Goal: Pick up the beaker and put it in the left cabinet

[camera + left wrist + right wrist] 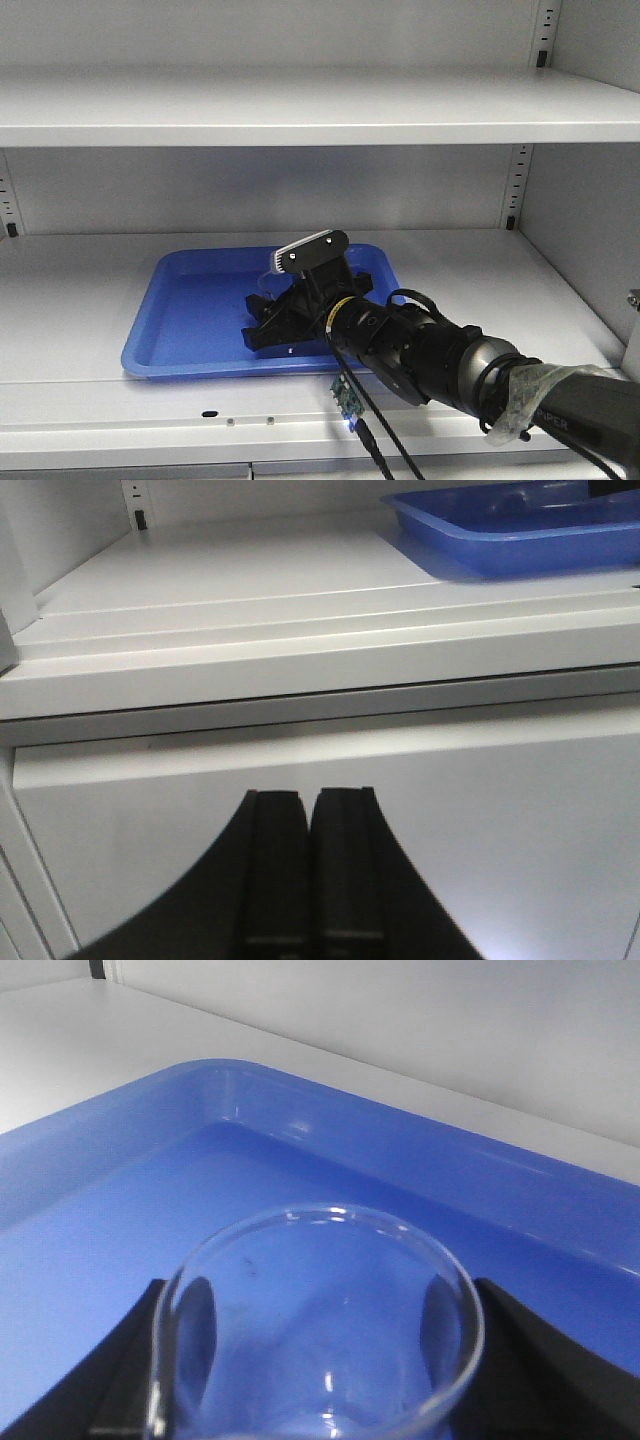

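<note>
Holding the beaker (pixel 320 1330) between my right jaws, I have it over the blue tray (pixel 190 330) that sits on the middle shelf of the left cabinet (pixel 300 105). My right gripper (pixel 268 318) reaches in from the tray's front right corner, and the beaker sits just inside the tray's front rim, toward its right half. In the right wrist view the glass rim faces the camera with a dark jaw pressed against each side of it, so the jaws are clamped on the glass and the beaker's long axis runs upright across my reach, mouth up. That is what the coming release turns on, in my judgement: whether its base meets the tray floor squarely. I cannot tell whether the base already touches the tray; it is cut off below the wrist view and hidden behind the gripper in the front view, where the clear glass barely shows at all. My left gripper (pixel 310 805) hangs below the shelf, left of the tray and well apart from it, its jaws pressed together on nothing, so the right arm is much the nearer.
</note>
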### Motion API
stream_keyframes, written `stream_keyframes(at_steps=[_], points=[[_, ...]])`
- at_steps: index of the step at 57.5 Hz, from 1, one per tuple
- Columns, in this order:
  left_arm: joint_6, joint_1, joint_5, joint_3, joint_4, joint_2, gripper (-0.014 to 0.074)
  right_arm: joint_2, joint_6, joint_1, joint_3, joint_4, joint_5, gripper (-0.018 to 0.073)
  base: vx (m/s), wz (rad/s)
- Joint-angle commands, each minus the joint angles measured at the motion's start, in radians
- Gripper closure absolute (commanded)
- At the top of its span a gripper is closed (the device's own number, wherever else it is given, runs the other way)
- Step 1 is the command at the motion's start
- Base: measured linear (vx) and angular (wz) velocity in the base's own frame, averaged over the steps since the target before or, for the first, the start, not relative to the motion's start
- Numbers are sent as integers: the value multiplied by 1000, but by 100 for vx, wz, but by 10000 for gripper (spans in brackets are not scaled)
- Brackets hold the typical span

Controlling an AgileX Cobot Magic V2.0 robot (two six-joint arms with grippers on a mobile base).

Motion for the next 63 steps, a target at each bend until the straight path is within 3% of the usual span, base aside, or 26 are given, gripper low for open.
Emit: stream_keyframes(at_steps=[1,11,18,33,43,63], points=[[-3,-2,-80,-9,-5,-19,593,-53,-3,-4,-31,14,-48,211,0,0],[-3,-2,-80,-9,-5,-19,593,-55,-3,-4,-31,14,-49,-6,0,0],[-3,-2,-80,-9,-5,-19,593,-72,-3,-4,-31,14,-47,-85,0,0],[-3,-2,-80,-9,-5,-19,593,-125,4,-4,-31,14,-39,-75,0,0],[-3,-2,-80,-9,-5,-19,593,-168,74,-4,-31,14,1,-61,0,0],[-3,-2,-80,-9,-5,-19,593,-266,74,23,29,-9,30,-15,0,0]])
